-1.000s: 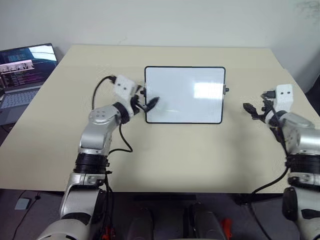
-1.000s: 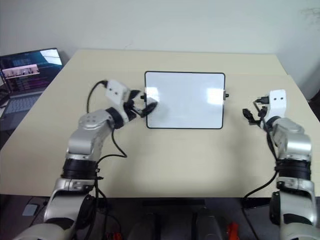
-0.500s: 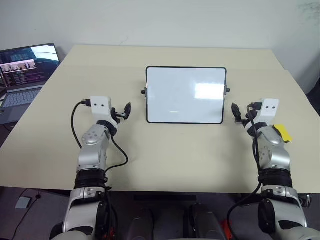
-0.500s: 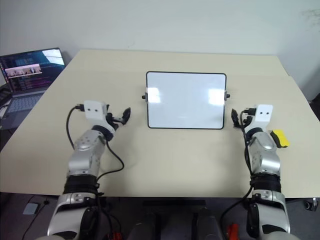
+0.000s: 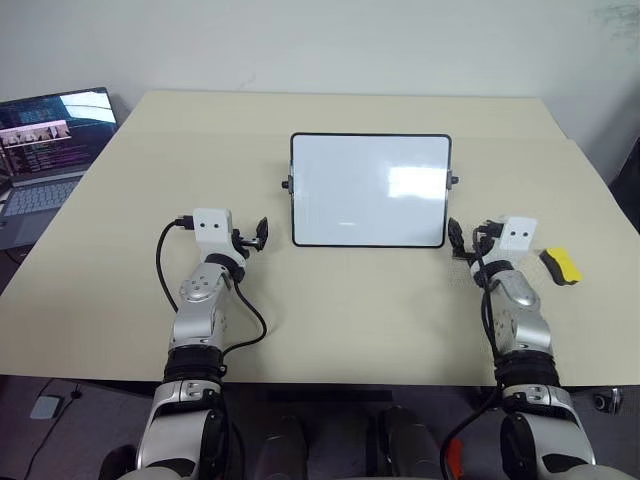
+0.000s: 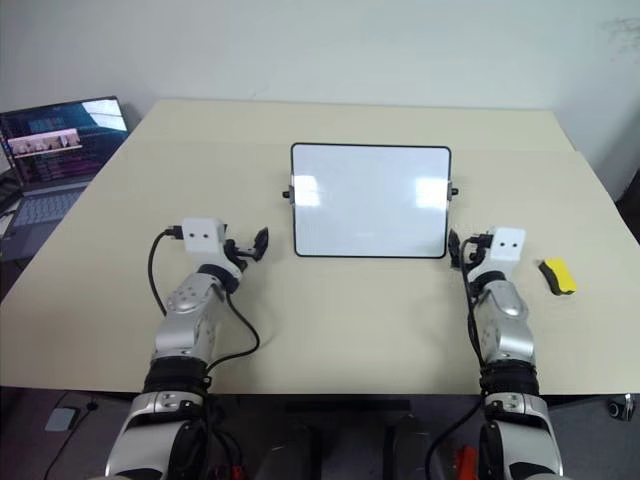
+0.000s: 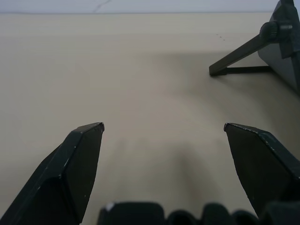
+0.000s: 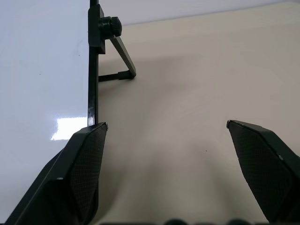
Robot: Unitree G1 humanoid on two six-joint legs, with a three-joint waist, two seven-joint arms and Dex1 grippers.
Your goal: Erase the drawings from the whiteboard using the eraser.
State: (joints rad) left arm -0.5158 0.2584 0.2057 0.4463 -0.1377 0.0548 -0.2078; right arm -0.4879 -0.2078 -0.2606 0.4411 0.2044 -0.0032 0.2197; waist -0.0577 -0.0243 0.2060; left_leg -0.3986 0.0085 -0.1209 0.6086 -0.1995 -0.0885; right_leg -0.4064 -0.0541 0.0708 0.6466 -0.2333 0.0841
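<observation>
The desk is a wide beige surface that carries every item listed here but the laptop. All positions are given relative to the whiteboard.

The whiteboard stands near the middle of the desk, tilted back on a thin black prop leg. It has a thin black frame, rounded corners and a small black knob on each side. Its white face carries a bright glare patch. No marker squiggles can be made out on the face.

The laptop sits well to the left of the whiteboard, just past the desk's left edge, with its screen lit.

The left claw is just off the lower left corner of the whiteboard, apart from the frame. Its two black fingers are spread wide and hold nothing.

The right claw is just off the lower right corner of the whiteboard, close beside the frame. Its fingers are also spread wide and hold nothing.

The eraser is a small yellow block with a black end. It lies flat on the desk to the right of the whiteboard, beyond the right claw and apart from it.
</observation>
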